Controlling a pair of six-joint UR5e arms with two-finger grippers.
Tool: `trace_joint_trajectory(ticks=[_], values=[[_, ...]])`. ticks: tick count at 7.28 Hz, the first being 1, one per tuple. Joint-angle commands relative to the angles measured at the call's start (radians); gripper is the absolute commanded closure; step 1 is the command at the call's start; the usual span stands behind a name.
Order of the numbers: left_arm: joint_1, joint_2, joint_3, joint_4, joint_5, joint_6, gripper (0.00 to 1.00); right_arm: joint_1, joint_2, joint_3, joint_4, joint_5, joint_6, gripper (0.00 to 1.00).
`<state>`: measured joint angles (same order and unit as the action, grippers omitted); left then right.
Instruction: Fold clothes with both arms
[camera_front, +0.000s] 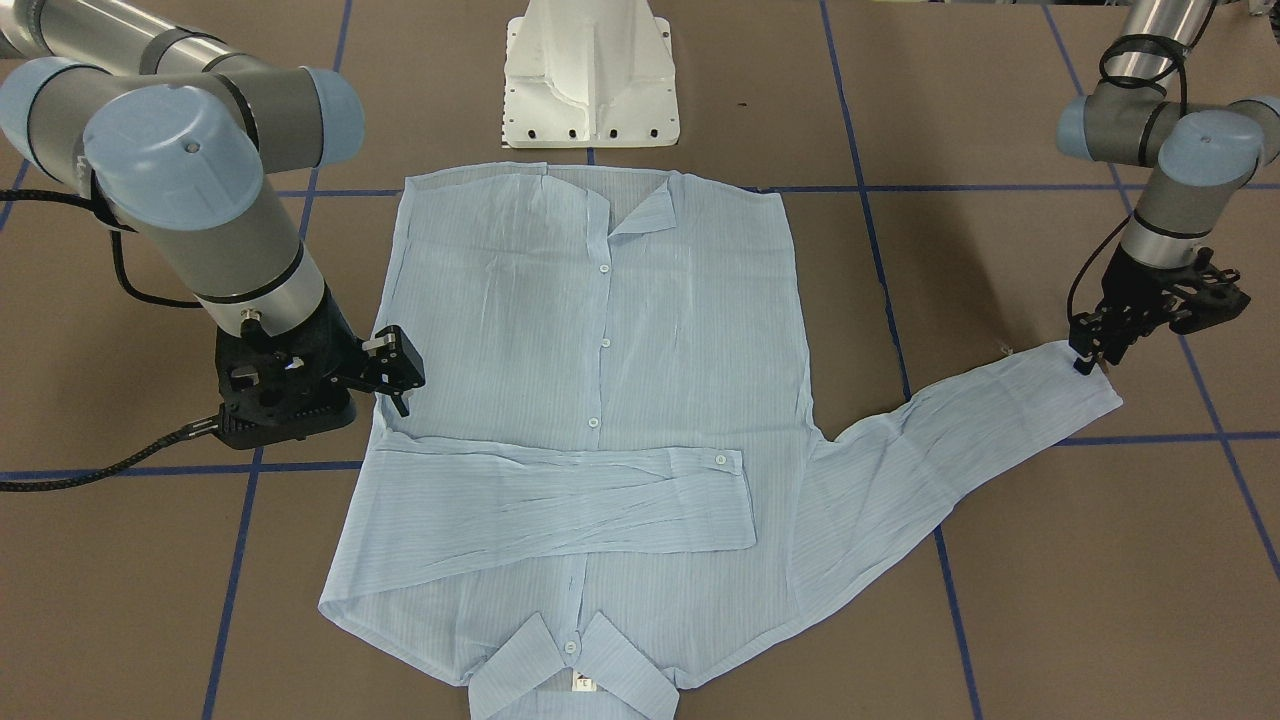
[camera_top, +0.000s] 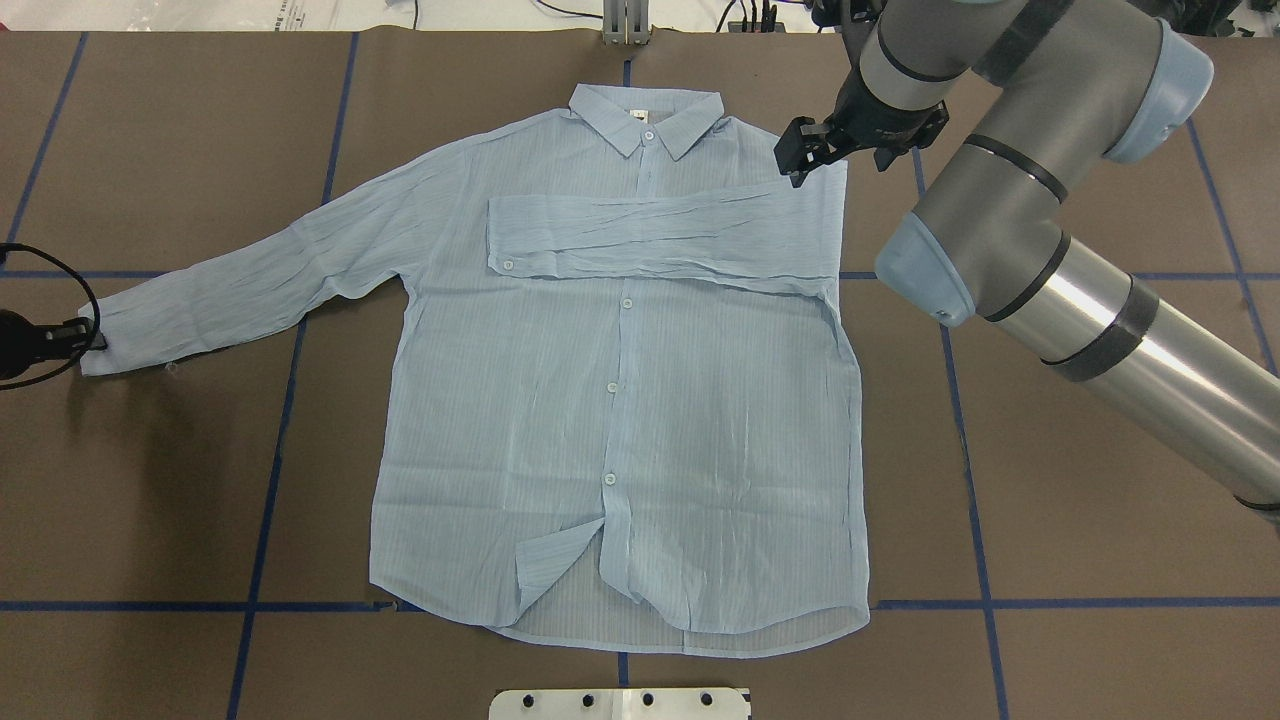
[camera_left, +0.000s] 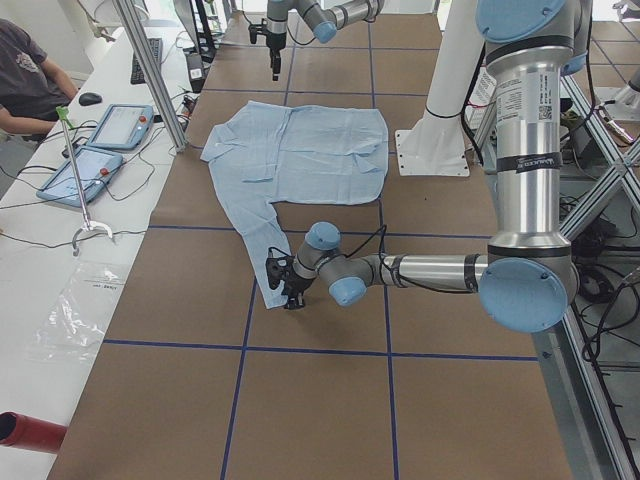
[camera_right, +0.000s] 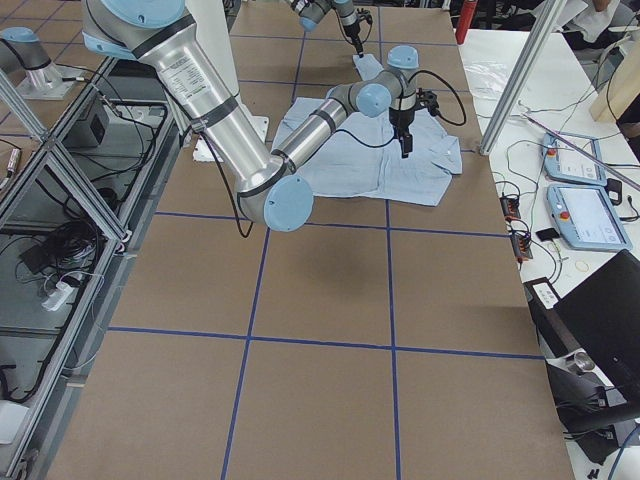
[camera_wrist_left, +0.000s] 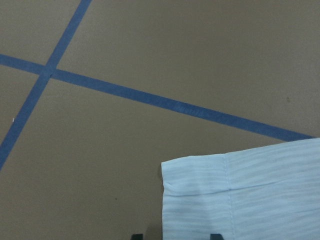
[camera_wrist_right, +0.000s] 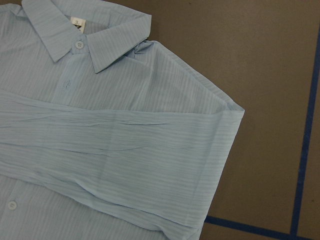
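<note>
The light blue shirt (camera_top: 620, 400) lies flat, buttons up, collar (camera_top: 645, 115) at the table's far side. One sleeve (camera_top: 660, 235) is folded across the chest. My right gripper (camera_top: 795, 168) hovers open well above that sleeve's shoulder fold (camera_wrist_right: 220, 107), holding nothing; in the front view it (camera_front: 398, 388) is at the shirt's edge. The other sleeve (camera_top: 250, 290) stretches out sideways. My left gripper (camera_front: 1085, 362) is low at its cuff (camera_wrist_left: 240, 200). The left wrist view shows its two fingertips (camera_wrist_left: 136, 236) apart, straddling the cuff's corner.
The white pedestal base (camera_front: 592, 80) stands near the shirt's hem. Blue tape lines (camera_top: 270, 480) grid the brown table. A side bench carries control tablets (camera_left: 100, 140), with a seated person (camera_left: 30, 80) behind them. A red cylinder (camera_left: 30, 432) lies at that bench's near end.
</note>
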<state>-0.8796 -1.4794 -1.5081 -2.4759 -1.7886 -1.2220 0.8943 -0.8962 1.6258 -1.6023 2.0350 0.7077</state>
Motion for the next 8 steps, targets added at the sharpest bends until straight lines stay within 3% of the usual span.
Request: trace_joint_trajectory(ticks=[1, 8], values=[[-0.001, -0.001, -0.001, 0.000, 0.000, -0.001, 0.59, 0.000, -0.006, -0.001, 0.001, 0.001, -0.001, 0.00], [0.001, -0.001, -0.004, 0.000, 0.000, -0.001, 0.62, 0.002, -0.007, -0.001, -0.001, 0.001, -0.007, 0.00]])
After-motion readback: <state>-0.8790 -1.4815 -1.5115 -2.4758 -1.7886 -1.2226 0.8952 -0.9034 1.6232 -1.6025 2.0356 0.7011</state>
